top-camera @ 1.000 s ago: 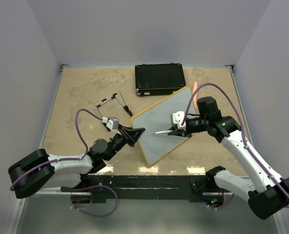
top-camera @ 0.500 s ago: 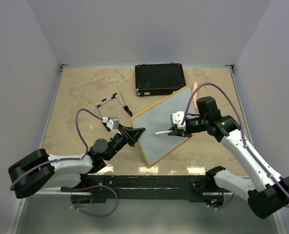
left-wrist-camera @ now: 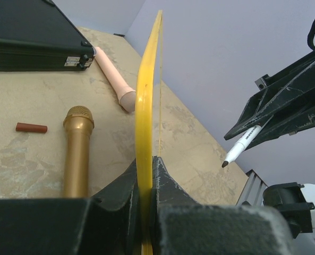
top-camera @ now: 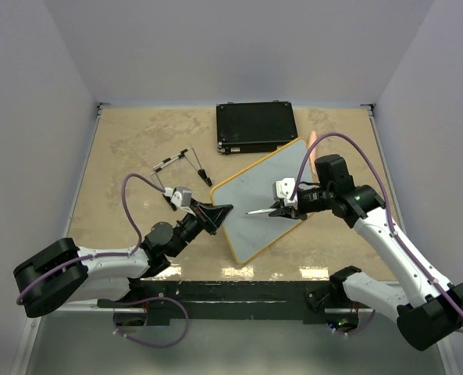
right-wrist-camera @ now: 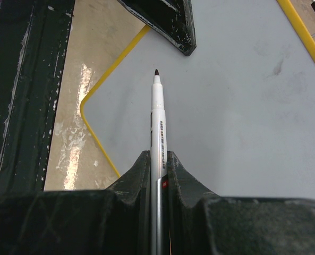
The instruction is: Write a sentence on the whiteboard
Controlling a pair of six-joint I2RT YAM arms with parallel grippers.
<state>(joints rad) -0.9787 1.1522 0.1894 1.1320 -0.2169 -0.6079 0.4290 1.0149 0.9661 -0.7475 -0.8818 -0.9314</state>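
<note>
- My left hand (top-camera: 220, 212) is clamped on the near-left edge of the whiteboard (top-camera: 266, 199). The left wrist view shows the yellow frame (left-wrist-camera: 146, 106) pinched between both fingers. I read this as a brace, so the board won't skate when the pen pushes on it.
- The board sits mid-worktop (top-camera: 129, 141), turned diagonally, just in front of the black case (top-camera: 256, 126). It looks propped up off the surface, not lying flat. A gold microphone (left-wrist-camera: 77, 149), a pink cylinder (left-wrist-camera: 113, 74) and a small red-brown cap (left-wrist-camera: 31, 127) lie on the worktop behind it.
- My right hand (top-camera: 284, 209) is shut on the marker (right-wrist-camera: 158, 122), gripping the barrel well back. That leaves the uncapped dark tip out front, where the wrist camera can follow it.
- The marker points towards the left part of the board, near the braced edge. That seems a sensible place to start a line that runs away from the clamp.
- From the left wrist the tip (left-wrist-camera: 224, 164) stands clear of the board face, with open space between them. I judge the pen is not yet touching.
- None of the sentence shows. The face carries only a few faint smudges, so the writing is all to come.
- My worry is pressure: too hard a push could twist the board in the clamp.
</note>
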